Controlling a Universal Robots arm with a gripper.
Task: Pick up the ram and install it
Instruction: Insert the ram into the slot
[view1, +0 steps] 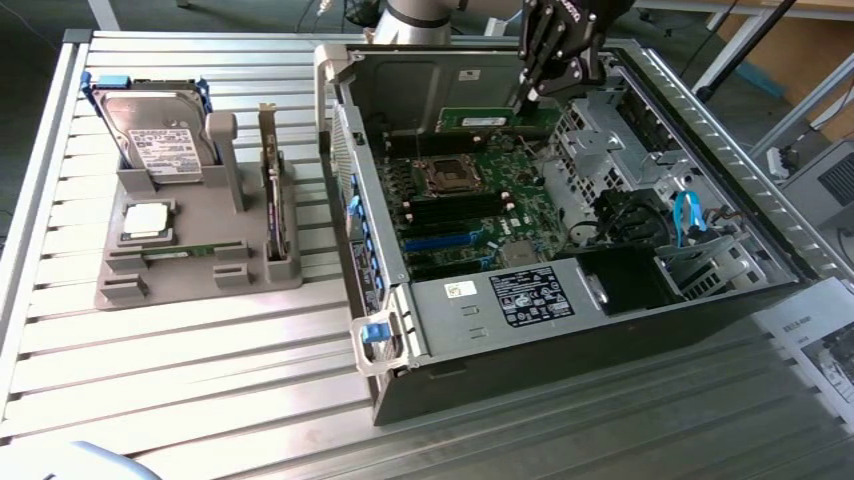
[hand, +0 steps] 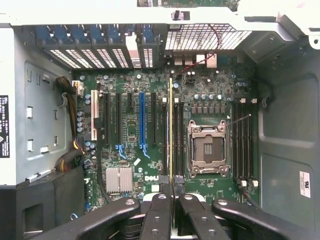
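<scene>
My gripper (view1: 531, 98) hangs over the far end of the open computer case (view1: 400, 330) and is shut on the ram (view1: 491, 120), a thin green stick. The wrist view looks down the stick, so the ram (hand: 171, 130) shows edge-on as a narrow line between the black fingers (hand: 159, 210). It is lined up along the black memory slots (hand: 177, 140) beside the empty CPU socket (hand: 206, 148), above the motherboard (hand: 130, 130). I cannot tell whether it touches a slot. A second green stick (view1: 180, 251) lies in the grey holder.
The grey holder (view1: 200, 285) on the exterior view's left carries a hard drive (view1: 160, 140), a silver processor chip (view1: 147, 220) and an upright expansion card (view1: 274, 190). Case walls, a drive cage (view1: 627, 130) and cables (view1: 687, 215) crowd the motherboard.
</scene>
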